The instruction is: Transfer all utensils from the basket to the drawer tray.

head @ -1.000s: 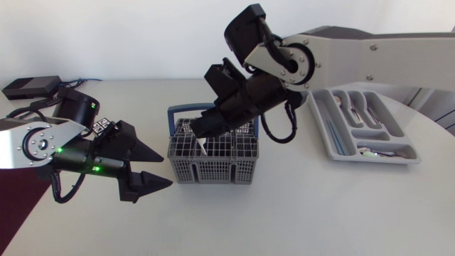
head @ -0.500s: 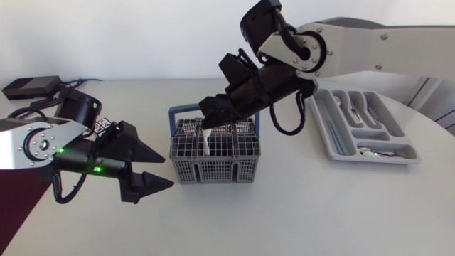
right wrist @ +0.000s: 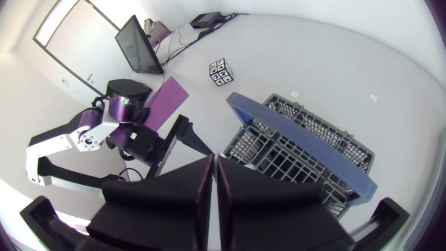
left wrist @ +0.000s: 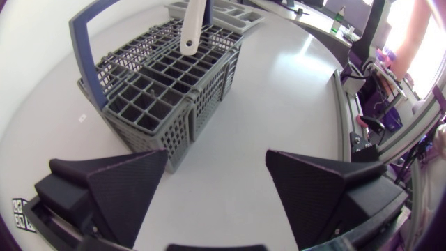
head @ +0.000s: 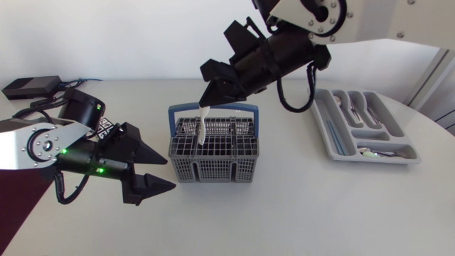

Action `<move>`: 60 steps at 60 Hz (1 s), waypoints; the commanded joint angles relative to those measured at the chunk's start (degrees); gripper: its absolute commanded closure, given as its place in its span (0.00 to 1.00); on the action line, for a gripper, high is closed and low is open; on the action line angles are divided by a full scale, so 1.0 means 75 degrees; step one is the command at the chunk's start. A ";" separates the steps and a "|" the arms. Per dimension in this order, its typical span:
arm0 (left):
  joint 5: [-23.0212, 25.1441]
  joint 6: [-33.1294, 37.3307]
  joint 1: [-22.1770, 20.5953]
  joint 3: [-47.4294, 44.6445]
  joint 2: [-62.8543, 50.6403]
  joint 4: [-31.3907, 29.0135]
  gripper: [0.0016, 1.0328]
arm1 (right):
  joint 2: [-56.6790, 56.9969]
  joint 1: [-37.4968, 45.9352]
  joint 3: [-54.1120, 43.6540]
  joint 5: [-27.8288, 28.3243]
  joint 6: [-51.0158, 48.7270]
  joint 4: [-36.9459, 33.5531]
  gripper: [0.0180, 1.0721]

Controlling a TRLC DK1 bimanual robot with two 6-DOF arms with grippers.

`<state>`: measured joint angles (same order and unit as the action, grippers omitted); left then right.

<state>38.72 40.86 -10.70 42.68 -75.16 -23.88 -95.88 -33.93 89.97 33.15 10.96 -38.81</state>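
The right hand [head: 210, 96] grips the white utensil [head: 202, 126] by its end; the utensil may snag the handle of the basket [head: 213, 171] and slip. The left hand [head: 170, 173] stands released.

Tabletop [head: 284, 213]: white and matte, with a curved edge on the right.
Black box [head: 30, 87]: flat, at the tabletop's far left corner, with dark cables trailing beside it.
Marker cube [right wrist: 219, 72]: small, with black-and-white patterned faces, resting on the tabletop.
Sticker [right wrist: 293, 94]: tiny pale tag lying flat.

Right matte black gripper [head: 207, 100] pinches white plastic utensil [head: 202, 128], hanging above grey mesh basket [head: 213, 168]; left gripper [head: 170, 173] agape beside it.
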 commanded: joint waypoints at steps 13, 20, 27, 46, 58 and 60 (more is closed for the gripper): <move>0.0017 -0.0163 -0.0097 -0.0007 -0.0011 -0.0015 0.05 | 0.0174 0.0505 0.0976 0.0268 -0.0372 -0.1869 0.94; 0.0017 -0.0186 -0.0132 -0.0018 0.0025 -0.0015 0.05 | 0.0209 0.0927 0.1210 0.0069 -0.0852 -0.2677 0.94; 0.0017 -0.0222 -0.0214 -0.0030 0.0071 -0.0015 0.05 | 0.0233 0.1255 0.1082 -0.0599 -0.1520 -0.3416 0.94; -0.0077 -0.0292 -0.0284 -0.0007 0.0224 -0.0039 0.05 | 0.0830 0.2474 -0.0114 -0.2158 -0.2563 -0.3732 0.94; -0.0088 -0.0292 -0.0284 0.0005 0.0224 -0.0027 0.05 | 0.1686 0.3095 -0.1614 -0.4642 -0.3196 -0.2291 0.94; -0.0088 -0.0292 -0.0284 0.0017 0.0224 -0.0027 0.05 | 0.1779 0.3200 -0.1918 -0.5017 -0.3325 -0.2009 0.94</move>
<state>38.13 39.40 -12.51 42.68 -74.24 -23.90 -84.90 -11.20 80.49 -0.30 -10.94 -56.69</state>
